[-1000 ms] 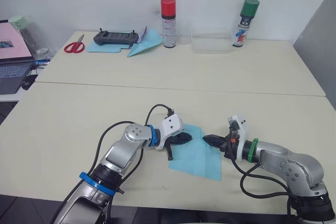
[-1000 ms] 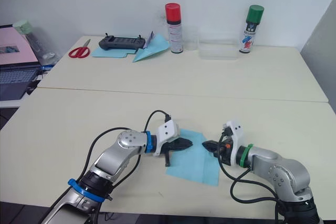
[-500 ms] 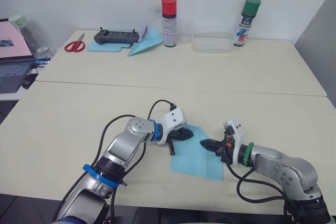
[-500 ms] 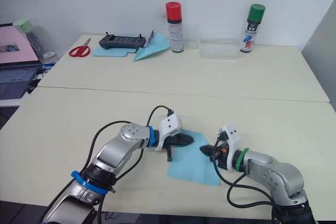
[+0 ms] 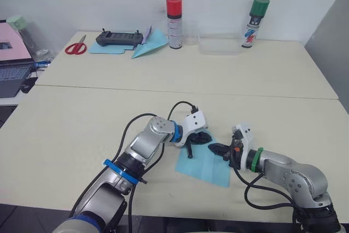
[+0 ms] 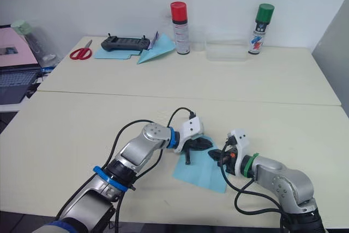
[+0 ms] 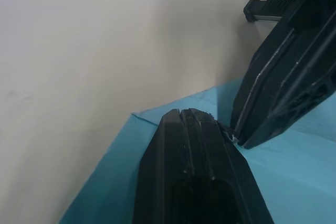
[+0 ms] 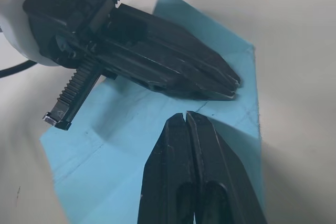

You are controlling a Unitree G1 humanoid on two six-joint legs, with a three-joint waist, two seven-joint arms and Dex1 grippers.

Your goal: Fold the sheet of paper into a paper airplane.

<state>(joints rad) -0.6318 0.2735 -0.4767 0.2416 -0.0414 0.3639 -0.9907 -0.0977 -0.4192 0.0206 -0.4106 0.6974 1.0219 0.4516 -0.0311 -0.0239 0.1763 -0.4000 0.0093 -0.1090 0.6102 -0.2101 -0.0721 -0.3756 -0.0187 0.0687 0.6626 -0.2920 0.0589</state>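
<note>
Since a second ago, left gripper (image 5: 205, 137) moved across the sheet of paper (image 5: 203, 161) toward the right gripper (image 5: 215, 148), from the sheet's left edge to its far corner; sheet itself unmoved on the near table (image 5: 71, 129). Both pairs of jaws pressed together with nothing between them, tips lying on the paper and almost touching each other in the right wrist view. Sheet flat on the table near its front edge, between the two arms, turned askew like a diamond: one corner aimed away toward the far side, under the left gripper, long axis running from that corner toward the near right. Faint diagonal creases visible across it (image 8: 157, 108).
</note>
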